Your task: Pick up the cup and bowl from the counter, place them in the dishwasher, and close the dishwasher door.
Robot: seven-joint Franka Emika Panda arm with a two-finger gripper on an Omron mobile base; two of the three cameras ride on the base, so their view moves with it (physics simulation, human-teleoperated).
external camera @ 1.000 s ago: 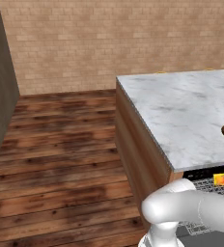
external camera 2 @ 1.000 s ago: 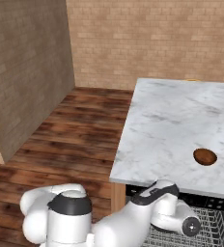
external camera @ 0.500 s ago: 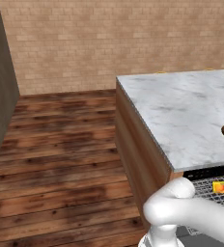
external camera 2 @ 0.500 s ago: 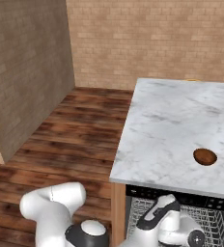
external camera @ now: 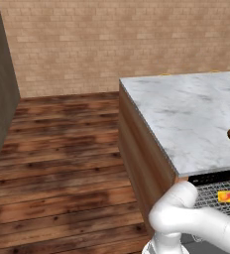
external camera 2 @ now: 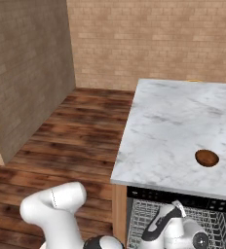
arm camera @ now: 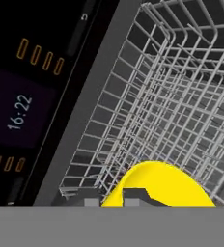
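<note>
Gripper (arm camera: 133, 198) holds yellow cup (arm camera: 167, 185) over dishwasher rack (arm camera: 181, 96)

floor (external camera: 62, 163): brown wood planks | back wall (external camera: 112, 44): tan brick

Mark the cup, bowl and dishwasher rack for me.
cup (arm camera: 162, 185), hand view, on its yellow body.
bowl (external camera 2: 206, 157), right base view, on its brown inside.
dishwasher rack (arm camera: 181, 96), hand view, on the wire grid.

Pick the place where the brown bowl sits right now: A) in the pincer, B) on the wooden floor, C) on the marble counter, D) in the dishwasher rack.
C: the bowl rests on the marble counter, above the dishwasher rack where the yellow cup is.
</note>
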